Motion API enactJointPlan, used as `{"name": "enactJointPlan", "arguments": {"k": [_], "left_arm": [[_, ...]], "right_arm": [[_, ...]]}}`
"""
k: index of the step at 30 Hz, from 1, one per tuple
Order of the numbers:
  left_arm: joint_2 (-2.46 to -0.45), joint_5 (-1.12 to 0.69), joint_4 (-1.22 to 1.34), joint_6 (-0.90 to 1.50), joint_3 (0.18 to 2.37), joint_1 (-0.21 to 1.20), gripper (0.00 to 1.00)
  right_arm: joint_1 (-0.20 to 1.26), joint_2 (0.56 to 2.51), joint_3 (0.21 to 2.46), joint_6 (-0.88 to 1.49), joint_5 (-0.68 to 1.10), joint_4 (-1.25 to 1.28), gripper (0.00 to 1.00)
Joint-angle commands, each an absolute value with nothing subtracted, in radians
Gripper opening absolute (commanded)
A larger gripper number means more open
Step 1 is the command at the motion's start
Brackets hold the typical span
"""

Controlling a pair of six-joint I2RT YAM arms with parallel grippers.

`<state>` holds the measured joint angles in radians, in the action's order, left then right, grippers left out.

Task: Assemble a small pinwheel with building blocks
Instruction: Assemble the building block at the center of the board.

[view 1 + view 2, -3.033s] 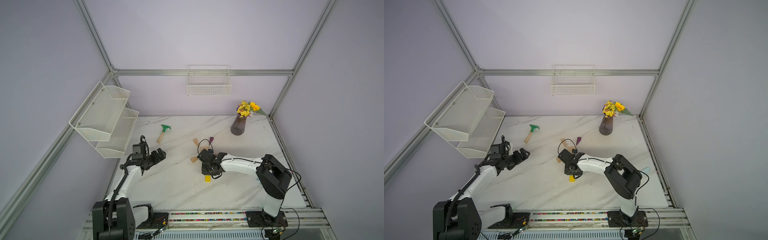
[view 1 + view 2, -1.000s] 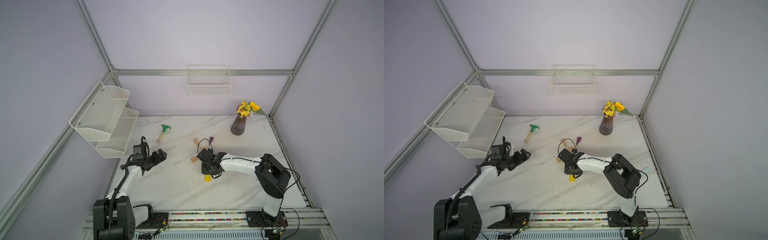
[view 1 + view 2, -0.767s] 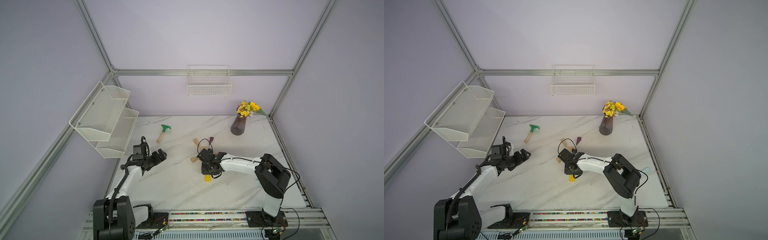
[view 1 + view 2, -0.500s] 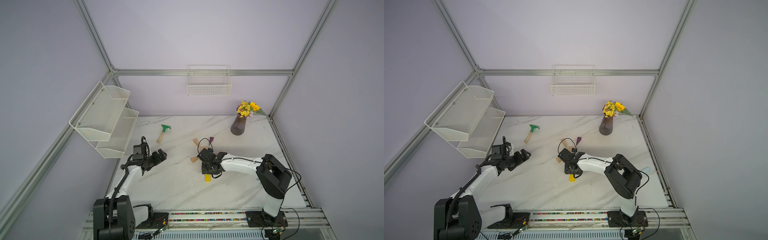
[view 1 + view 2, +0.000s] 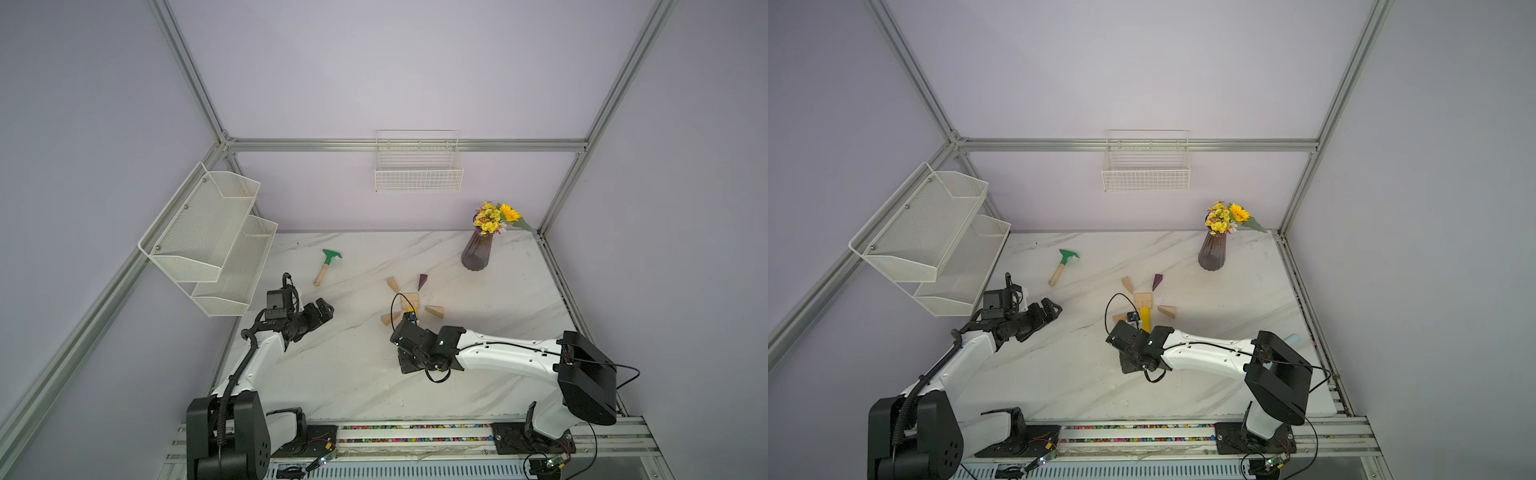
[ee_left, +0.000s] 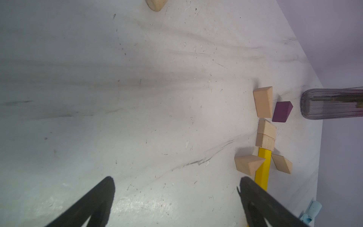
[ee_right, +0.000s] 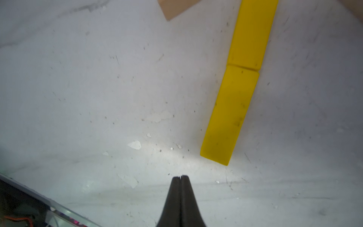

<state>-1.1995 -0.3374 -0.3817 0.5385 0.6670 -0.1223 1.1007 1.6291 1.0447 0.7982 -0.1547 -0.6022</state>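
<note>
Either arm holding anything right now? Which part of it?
Nothing is held. Right jaws are shut empty, clear of the yellow bars; left jaws stand open with only table between them.

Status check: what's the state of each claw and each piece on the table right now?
left claw: open, empty.
right claw: shut, holding nothing.
yellow bars: flat, end to end, touching.
tan blocks: side by side, touching.
purple wedge: lying apart from the tan blocks.
vase: upright, flowers in it.
rake: lying flat.
</note>
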Motion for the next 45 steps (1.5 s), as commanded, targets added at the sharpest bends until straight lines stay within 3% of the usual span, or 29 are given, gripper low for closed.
{"name": "enactJointPlan", "arguments": {"k": [1,34,40,45], "left_arm": [[-1.188,-0.350,-0.350,0.528,0.660,-0.127,1.00],[-1.200,-0.356,-0.348,0.525,0.659,-0.128,1.00],[-1.198,-0.356,-0.347,0.525,0.661,-0.129,1.00],[-1.196,-0.356,-0.345,0.523,0.661,-0.127,1.00]], "right_arm": [[1.113,1.634,1.014,0.835,-0.135,-0.614,0.00],[1.039,1.724,1.048,0.867,-0.201,-0.610,0.00],[1.039,1.688,1.045,0.855,-0.193,-0.615,0.00],[1.051,1.577,1.058,0.854,-0.202,-0.645,0.06]]}}
